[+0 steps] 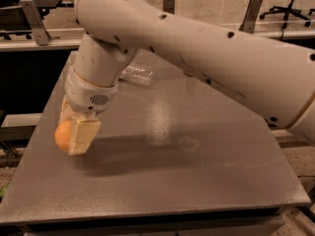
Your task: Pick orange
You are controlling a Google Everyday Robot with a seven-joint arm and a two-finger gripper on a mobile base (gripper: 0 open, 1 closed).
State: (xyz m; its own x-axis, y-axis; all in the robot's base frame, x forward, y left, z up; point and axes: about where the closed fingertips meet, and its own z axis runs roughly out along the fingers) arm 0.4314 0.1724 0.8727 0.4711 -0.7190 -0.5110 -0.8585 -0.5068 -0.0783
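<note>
The orange [62, 136] is a round orange fruit at the left side of the grey table [197, 181]. My gripper [72, 132] hangs down from the big white arm and is shut on the orange, with one tan finger [82, 135] in front of it and the other behind it. The orange sits a little above the table top, with a shadow under it. Part of the fruit is hidden by the front finger.
A clear plastic bottle [138, 73] lies on the table behind the arm. The table's left edge is close to the gripper. Metal rails and office chairs stand beyond the far edge.
</note>
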